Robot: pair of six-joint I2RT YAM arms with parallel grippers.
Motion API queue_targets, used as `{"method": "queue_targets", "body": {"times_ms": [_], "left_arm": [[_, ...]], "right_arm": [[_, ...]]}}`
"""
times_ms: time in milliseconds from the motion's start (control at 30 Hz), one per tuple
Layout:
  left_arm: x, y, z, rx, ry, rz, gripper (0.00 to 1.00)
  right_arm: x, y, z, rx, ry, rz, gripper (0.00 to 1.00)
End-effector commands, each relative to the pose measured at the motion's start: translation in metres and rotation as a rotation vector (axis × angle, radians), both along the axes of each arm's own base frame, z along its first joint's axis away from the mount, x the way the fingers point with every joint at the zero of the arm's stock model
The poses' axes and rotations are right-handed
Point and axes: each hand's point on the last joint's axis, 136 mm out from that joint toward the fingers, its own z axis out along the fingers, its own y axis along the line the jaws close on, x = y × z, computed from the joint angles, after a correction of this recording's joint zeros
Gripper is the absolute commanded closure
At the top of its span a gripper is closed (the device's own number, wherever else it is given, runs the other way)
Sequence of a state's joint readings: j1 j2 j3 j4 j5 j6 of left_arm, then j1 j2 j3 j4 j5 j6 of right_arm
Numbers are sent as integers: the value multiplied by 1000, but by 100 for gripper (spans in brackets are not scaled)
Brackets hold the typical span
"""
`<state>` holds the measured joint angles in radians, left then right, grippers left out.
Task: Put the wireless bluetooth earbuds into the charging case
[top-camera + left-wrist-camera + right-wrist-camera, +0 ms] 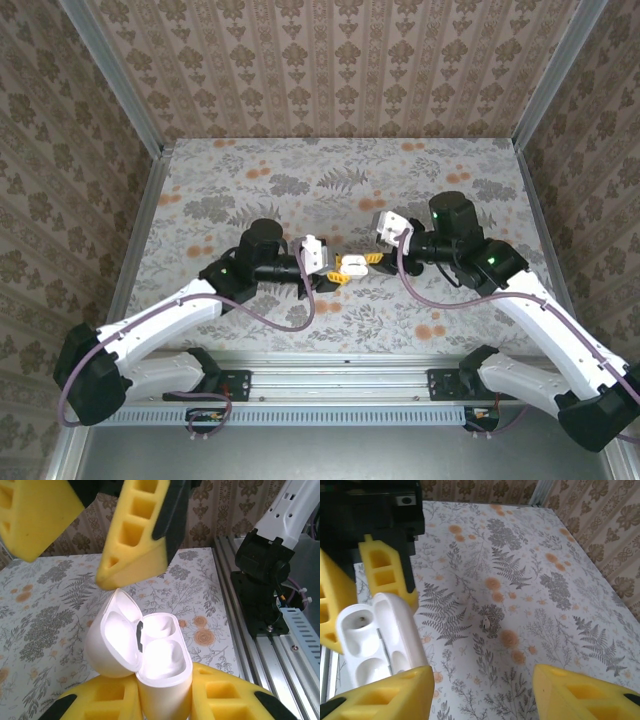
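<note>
Floral-print table (340, 170) boxed in by 3 walls of damask wallpaper (340, 60); aluminium rail (340, 385) runs along the near edge with both arm bases on it; both arms reach inward and meet near the middle of the table, a little toward the near side.

Left gripper (338, 268): its 2 yellow, cell-pocketed fingers (105, 700) are clamped on the lower body of the charging case (160, 655), 1 finger on each side; case stands upright in the left wrist view. Lid (112, 635) is hinged open and leans off to the left in that view; 2 glossy white wells show in the body; a thin dark sliver sits at the hinge line, too small to identify. Earbuds: cannot tell from these views whether any sit inside the case.

Right gripper (373, 258): jaws apart, nothing between them; in the left wrist view its 2 yellow fingers (135, 535) hang just above the open case, the nearer tip right over the lid's upper edge; touching or not, cannot tell. In the right wrist view the case lies at lower left, beside 1 right finger; bare table shows through the gap between the fingers.

Small pale speck (486, 623) on the table, apart from the case; too small to identify.
</note>
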<state>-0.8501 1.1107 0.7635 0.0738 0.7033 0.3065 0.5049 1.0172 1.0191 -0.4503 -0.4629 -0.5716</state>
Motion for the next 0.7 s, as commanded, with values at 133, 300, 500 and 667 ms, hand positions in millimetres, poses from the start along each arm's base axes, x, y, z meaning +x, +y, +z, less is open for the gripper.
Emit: {"method": "queue_targets", "body": {"times_ms": [133, 300, 500, 667], "left_arm": [[15, 14, 3, -68, 66, 98, 79], [65, 46, -6, -127, 170, 368, 79], [107, 98, -14, -130, 227, 684, 79], [128, 151, -21, -142, 290, 933, 79]], "right_arm": [[14, 0, 32, 119, 5, -83, 44], [30, 0, 31, 167, 157, -196, 45], [69, 8, -3, 170, 425, -401, 48], [96, 23, -47, 130, 708, -624, 49]]}}
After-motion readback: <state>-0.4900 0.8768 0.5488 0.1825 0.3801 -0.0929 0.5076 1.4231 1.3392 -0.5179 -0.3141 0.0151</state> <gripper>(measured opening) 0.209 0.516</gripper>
